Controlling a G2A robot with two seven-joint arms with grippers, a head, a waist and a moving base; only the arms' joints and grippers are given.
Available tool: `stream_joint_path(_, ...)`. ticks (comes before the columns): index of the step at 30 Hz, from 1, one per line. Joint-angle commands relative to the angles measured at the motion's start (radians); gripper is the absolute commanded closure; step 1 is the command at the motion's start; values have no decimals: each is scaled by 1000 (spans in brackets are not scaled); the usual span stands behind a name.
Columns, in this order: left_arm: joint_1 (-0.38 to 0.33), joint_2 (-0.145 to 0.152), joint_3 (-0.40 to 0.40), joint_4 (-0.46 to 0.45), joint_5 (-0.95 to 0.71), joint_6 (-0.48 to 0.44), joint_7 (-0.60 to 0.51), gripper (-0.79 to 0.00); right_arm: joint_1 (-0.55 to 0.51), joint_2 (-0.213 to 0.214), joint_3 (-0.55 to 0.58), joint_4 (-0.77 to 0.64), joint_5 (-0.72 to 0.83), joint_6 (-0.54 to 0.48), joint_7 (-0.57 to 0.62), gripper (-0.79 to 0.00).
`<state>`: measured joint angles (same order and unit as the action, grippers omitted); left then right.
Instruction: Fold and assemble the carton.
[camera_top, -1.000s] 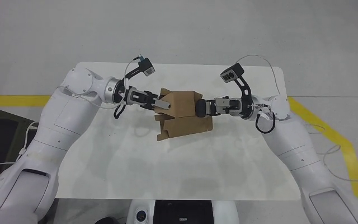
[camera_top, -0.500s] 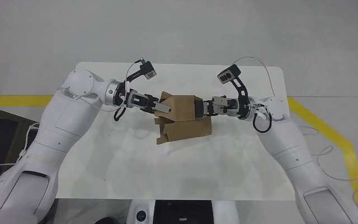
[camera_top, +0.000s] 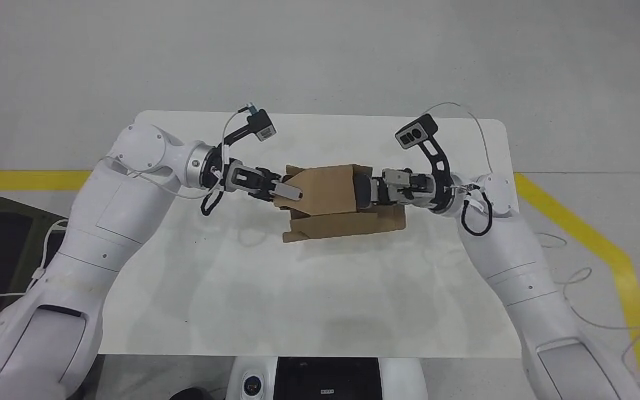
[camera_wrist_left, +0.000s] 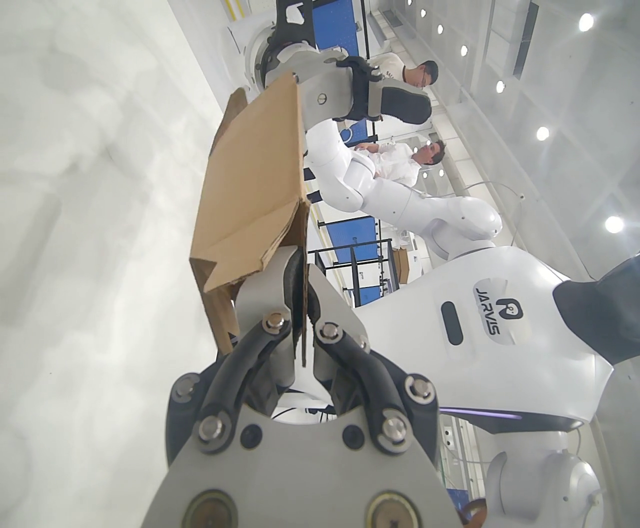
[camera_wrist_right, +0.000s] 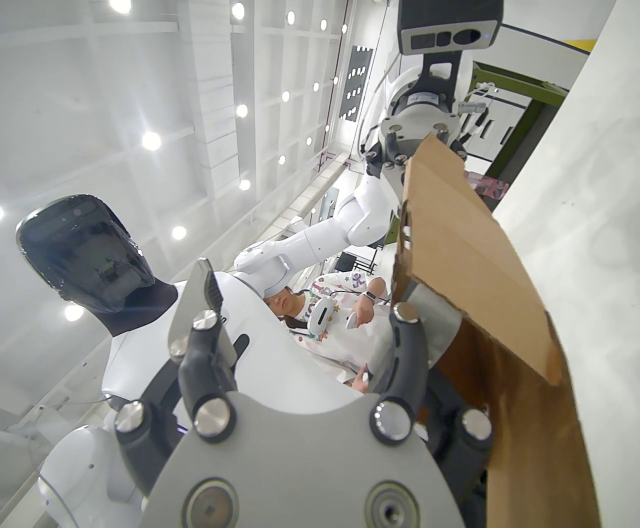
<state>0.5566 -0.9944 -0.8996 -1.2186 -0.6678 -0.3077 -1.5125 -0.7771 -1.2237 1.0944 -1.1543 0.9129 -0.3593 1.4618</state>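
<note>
the carton (camera_top: 335, 200) sat near the middle of the top view, over the upper half of the white table (camera_top: 300, 300), well apart from every table edge. wide bare tabletop lay below it in the frame, and a narrower strip lay above it. i could not tell whether its underside touched the table. a yellow floor line (camera_top: 30, 180) ran off the left and right sides of the frame beyond the table. the two arms came in from the left and right of the frame and met at the carton, so both its short ends were taken up and its long sides were free. the left gripper (camera_top: 292, 189) was at the carton's left end, its fingers (camera_wrist_left: 260, 295) pinched together on a cardboard edge. the right gripper (camera_top: 360, 190) was at the right end with its fingers apart, one finger (camera_wrist_right: 425, 320) against a brown panel and the other out in the air.
</note>
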Motion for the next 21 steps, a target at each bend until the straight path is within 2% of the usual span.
stream_joint_path(1,0,1,0,1,4,1,-1,0,-1,-4,10,-2,-5,13,13,-646)
stream_joint_path(15,1,4,3,2,3,1,-1,0,31,-44,4,19,-66,49,49,-603)
stream_joint_path(21,-3,3,6,0,-2,2,-2,0,41,-54,-18,27,-101,45,46,-616)
